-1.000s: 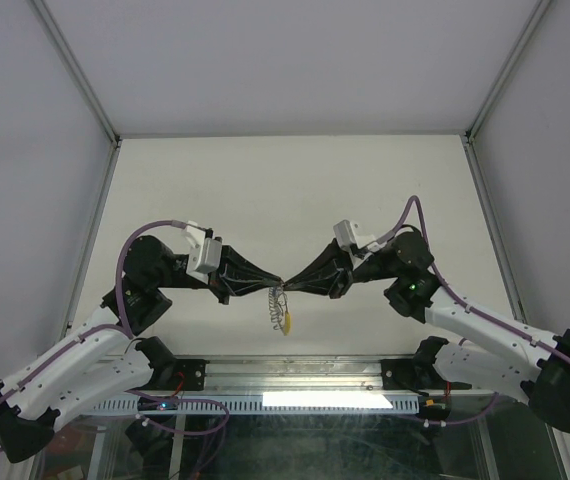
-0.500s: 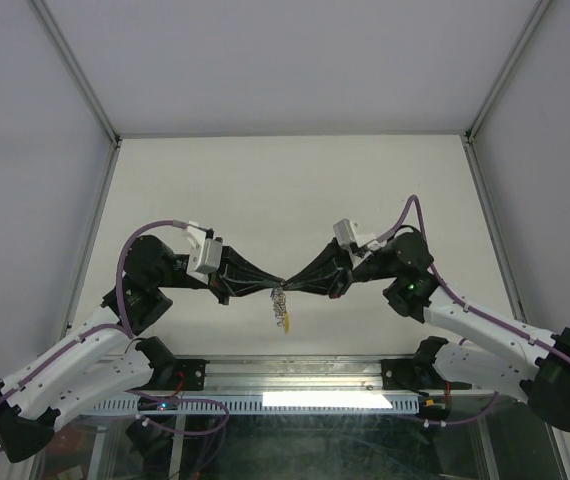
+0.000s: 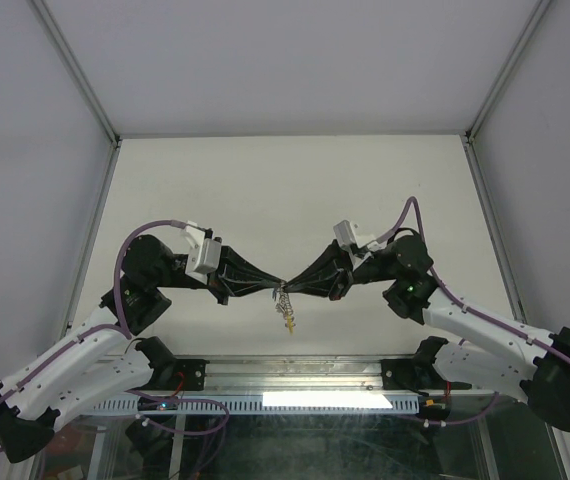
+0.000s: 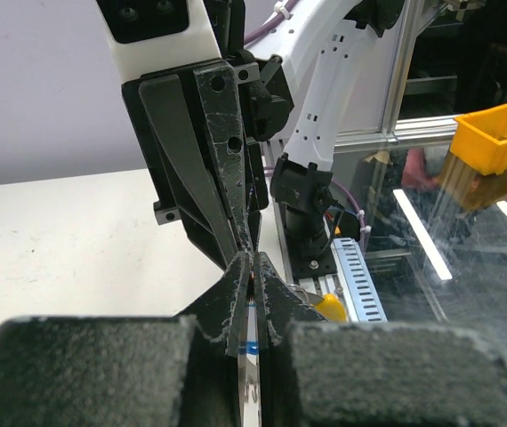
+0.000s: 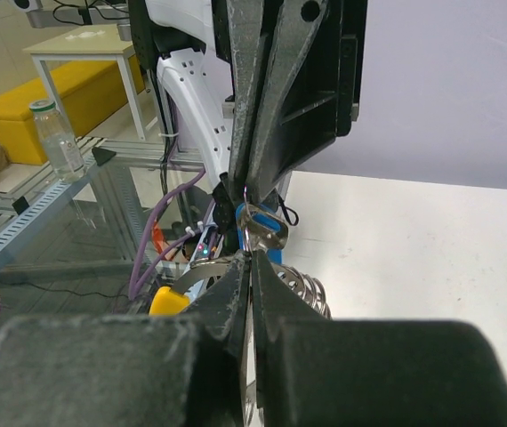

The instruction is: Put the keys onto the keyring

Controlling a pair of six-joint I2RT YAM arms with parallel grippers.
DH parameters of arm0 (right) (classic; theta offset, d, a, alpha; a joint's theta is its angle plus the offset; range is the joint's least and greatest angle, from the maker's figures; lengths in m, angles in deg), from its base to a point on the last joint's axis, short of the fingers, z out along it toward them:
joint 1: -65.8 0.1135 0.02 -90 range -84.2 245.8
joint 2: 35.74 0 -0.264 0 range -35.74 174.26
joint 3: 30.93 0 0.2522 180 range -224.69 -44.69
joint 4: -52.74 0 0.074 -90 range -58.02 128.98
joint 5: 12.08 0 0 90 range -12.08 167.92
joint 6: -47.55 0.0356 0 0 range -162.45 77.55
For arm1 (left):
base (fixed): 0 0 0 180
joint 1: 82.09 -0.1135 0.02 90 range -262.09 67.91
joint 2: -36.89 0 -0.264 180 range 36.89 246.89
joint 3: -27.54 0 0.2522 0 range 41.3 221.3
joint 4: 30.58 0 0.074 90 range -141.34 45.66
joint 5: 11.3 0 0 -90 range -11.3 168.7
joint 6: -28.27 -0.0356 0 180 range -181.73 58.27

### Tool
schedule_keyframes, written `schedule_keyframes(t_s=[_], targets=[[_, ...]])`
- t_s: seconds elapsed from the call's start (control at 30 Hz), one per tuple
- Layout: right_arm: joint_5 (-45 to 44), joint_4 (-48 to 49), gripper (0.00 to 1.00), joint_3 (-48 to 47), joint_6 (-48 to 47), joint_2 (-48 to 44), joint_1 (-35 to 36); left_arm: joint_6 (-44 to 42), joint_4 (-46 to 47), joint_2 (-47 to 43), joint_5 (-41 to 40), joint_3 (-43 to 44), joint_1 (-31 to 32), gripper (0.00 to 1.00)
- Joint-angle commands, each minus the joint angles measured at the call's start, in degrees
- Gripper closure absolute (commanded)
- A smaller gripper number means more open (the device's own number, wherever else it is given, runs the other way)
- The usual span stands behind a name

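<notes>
My two grippers meet tip to tip above the near middle of the table. The left gripper is shut on the edge-on silver blade of the blue-headed key. Its blue head shows in the right wrist view, with a silver key in front of it. The right gripper is shut on the keyring's thin metal band. The ribbed keyring hangs below the tips, its yellow segment lowest; the segment also shows in the left wrist view.
The white table stretches behind the grippers, framed by metal posts and grey walls. The metal front rail with the arm bases lies just below the hanging ring. A yellow bin stands off the table.
The hanging keyring has drawn in under the tips and shifted slightly right, its yellow end swinging a little. Both arms have stayed almost still, tips together.
</notes>
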Motion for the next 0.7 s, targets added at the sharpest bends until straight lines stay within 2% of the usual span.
schedule_keyframes(t_s=[0.0, 0.67], targets=[[-1.6, 4.3, 1.00, -0.1, 1.0, -0.9, 0.2, -0.5, 0.8, -0.8, 1.3, 2.4, -0.6, 1.00], [-0.7, 5.2, 1.00, -0.9, 1.9, -0.5, 0.0, -0.6, 0.7, 0.0, 1.6, 2.4, -0.6, 1.00]])
